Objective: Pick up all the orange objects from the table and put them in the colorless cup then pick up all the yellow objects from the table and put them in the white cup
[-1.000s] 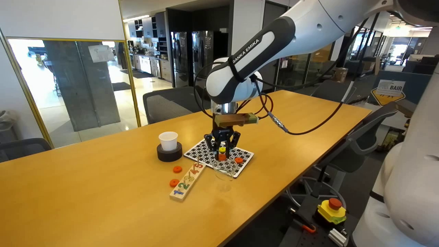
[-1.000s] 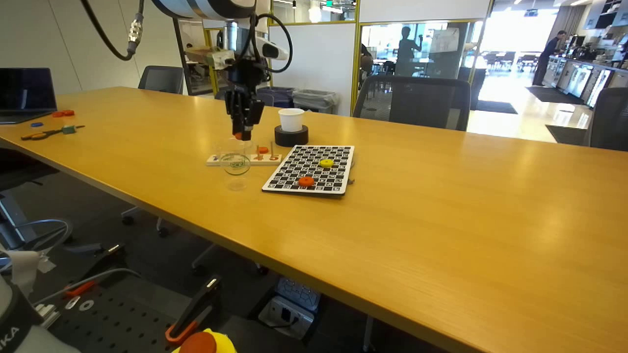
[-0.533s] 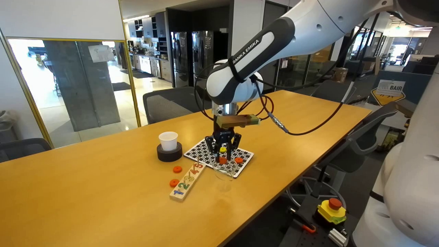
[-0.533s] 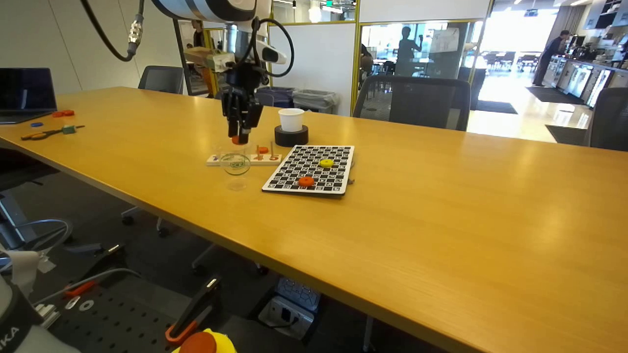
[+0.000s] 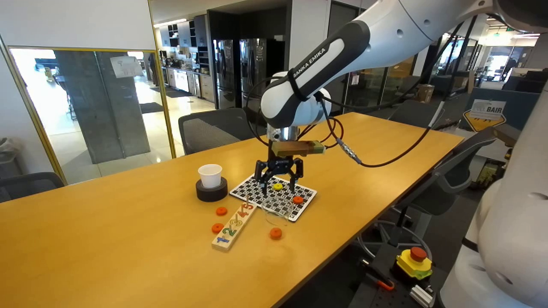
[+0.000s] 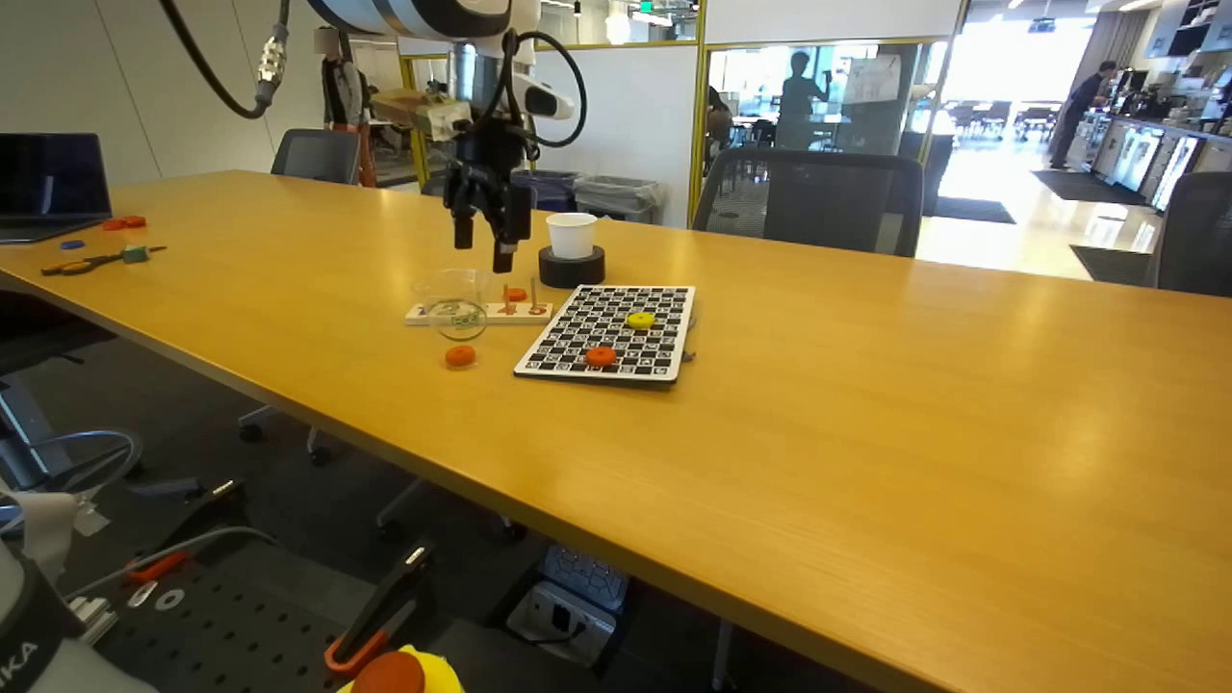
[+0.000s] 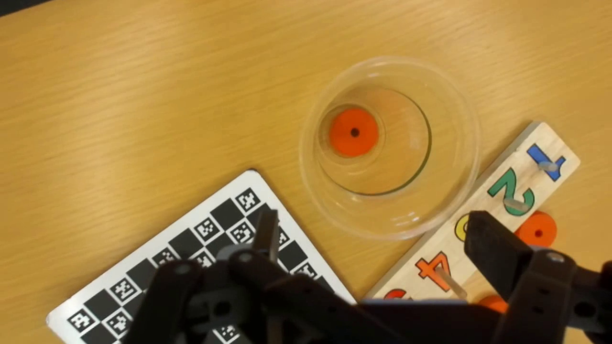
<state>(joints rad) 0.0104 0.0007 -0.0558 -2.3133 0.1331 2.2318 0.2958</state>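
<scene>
I have the gripper point(image 6: 483, 256) spread wide; below it, an orange disc point(image 7: 354, 144) lies at the bottom of the clear cup point(image 7: 449, 129). The cup's walls barely show in both exterior views. In the wrist view, a finger point(image 7: 490, 243) covers part of the wooden pegboard point(image 7: 480, 203), and the gripper hides much of a second orange disc point(image 7: 495, 302).

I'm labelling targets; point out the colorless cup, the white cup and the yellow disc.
Colorless cup point(image 7: 450, 148), in the wrist view: side wall.
White cup point(image 5: 210, 179), in an exterior view: outer wall.
Yellow disc point(image 6: 640, 321), in an exterior view: top face.
</scene>
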